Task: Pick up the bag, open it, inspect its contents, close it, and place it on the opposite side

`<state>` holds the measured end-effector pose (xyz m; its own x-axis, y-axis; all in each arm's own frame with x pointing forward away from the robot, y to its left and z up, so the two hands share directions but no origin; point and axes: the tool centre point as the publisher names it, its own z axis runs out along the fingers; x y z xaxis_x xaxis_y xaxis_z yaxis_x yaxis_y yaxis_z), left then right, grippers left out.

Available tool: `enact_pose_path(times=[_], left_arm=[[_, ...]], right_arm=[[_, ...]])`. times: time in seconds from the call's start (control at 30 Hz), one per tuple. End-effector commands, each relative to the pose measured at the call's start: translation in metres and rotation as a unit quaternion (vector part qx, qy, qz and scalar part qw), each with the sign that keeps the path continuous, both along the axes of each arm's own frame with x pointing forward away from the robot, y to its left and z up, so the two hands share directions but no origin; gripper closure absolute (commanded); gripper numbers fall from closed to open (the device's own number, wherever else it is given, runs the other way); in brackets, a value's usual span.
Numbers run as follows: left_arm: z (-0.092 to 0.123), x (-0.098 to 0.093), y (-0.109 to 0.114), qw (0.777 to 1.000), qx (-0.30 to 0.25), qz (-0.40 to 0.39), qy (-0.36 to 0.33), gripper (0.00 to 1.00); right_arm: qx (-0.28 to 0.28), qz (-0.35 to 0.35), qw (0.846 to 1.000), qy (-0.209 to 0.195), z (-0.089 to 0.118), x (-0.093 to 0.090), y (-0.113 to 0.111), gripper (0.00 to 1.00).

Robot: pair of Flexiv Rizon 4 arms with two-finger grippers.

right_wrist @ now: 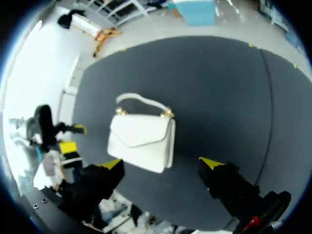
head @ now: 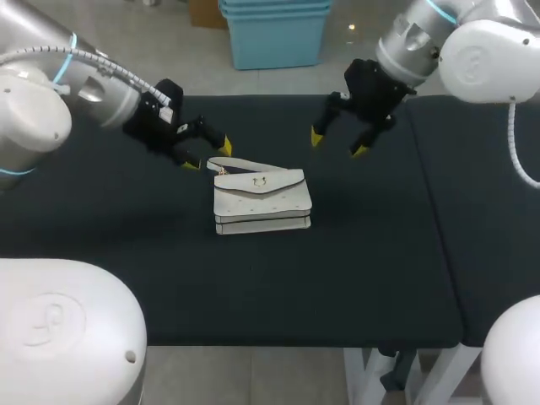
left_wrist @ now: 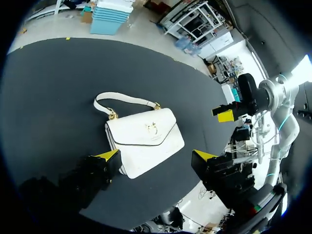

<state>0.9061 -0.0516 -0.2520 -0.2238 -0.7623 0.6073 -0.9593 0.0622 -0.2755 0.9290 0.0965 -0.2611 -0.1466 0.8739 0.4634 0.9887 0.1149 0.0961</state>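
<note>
The white bag [head: 261, 201] lies flat on the dark surface [head: 363, 261], roughly in the middle, with its flap [head: 257, 181] down over the front and the gold clasp [head: 260, 180] seated. Shut like that, it gives no view of what it holds; its contents are hidden. The handle [head: 226, 164] is folded back onto the surface behind the bag.

The left tool [head: 207, 154] hangs just behind the bag's handle end, fingers spread and holding nothing. The right tool [head: 338, 144] hangs behind the bag's other end and a little further from it, also spread wide and empty. Neither touches the bag.

I'd say the job is at its very first step, the pick-up, with opening, inspecting, closing and moving across all yet to come. The next move seems to call for the left tool to drop onto the handle, which lies low against the surface, so the fingers need to get under or around it cleanly, while the right tool stands ready for the flap.
</note>
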Motion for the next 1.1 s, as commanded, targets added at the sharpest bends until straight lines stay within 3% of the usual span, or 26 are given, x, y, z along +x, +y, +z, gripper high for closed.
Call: enact_pose_path(times=[0.03, 0.27, 0.67, 0.83, 1.0, 1.1], left_arm=[[-0.017, -0.007, 0.001, 0.964, -0.091, 0.200, 0.150, 0.00], [-0.033, -0.004, 0.010, 0.954, -0.142, 0.198, 0.177, 0.00], [-0.058, 0.008, 0.011, 0.958, -0.136, 0.137, 0.212, 0.00], [-0.068, 0.005, 0.012, 0.967, -0.125, 0.104, 0.197, 0.00], [-0.079, 0.011, 0.013, 0.965, -0.153, 0.087, 0.192, 0.00], [-0.084, 0.012, 0.012, 0.964, -0.172, 0.081, 0.185, 0.00]], right_arm=[[0.102, -0.094, 0.990, -0.028, -0.014, -0.009, -0.003, 0.00], [0.119, -0.094, 0.988, 0.016, -0.037, -0.001, 0.015, 0.00], [0.113, -0.053, 0.990, 0.067, -0.056, 0.017, 0.038, 0.00], [0.137, -0.037, 0.985, 0.094, -0.066, 0.020, 0.039, 0.00], [0.148, -0.029, 0.983, 0.104, -0.073, 0.021, 0.041, 0.06], [0.151, -0.024, 0.982, 0.111, -0.076, 0.021, 0.042, 0.19]])
